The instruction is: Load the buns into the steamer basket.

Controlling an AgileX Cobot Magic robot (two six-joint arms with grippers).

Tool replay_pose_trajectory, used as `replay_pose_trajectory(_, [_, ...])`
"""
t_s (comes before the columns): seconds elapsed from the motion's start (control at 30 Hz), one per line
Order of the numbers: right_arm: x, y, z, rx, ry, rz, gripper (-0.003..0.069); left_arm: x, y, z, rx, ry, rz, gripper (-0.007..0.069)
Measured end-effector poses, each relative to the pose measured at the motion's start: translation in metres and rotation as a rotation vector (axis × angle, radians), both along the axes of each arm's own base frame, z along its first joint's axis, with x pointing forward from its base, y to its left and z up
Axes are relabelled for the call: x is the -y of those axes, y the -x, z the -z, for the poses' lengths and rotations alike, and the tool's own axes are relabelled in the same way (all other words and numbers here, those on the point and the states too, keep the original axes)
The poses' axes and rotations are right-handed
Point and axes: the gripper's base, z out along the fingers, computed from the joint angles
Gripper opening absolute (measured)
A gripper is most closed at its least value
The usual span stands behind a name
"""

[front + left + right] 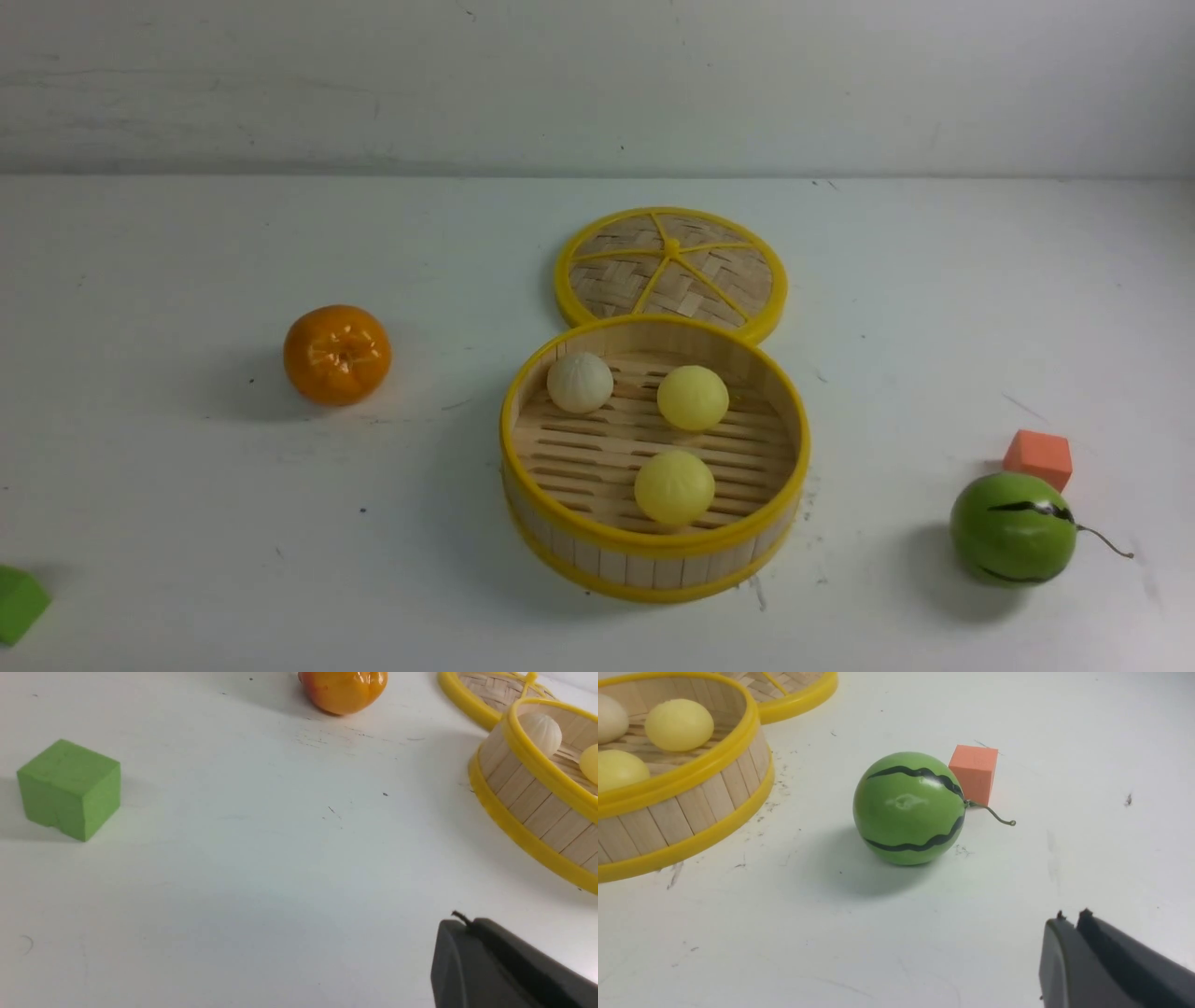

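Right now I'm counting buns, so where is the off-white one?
In the front view the off-white bun sits inside the steamer basket, at its far left, beside a pale yellow bun on its right.

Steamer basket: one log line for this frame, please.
buns: three in steamer basket | lid: on table behind | fingers: both shut, empty

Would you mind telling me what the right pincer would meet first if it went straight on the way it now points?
Probably the green ball, the nearest thing ahead of the right pincer; depth is unclear, so it may pass beside it toward the orange cube.
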Motion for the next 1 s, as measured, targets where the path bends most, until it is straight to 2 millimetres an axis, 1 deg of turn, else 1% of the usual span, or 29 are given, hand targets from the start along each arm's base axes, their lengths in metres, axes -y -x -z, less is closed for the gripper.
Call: replay_pose_trajectory(1.0, [0.0000, 0.0000, 0.0000, 0.000, 0.000, 0.000, 0.0068, 0.0000, 0.0000, 0.0000, 0.000, 0.000, 0.000, -0.0013])
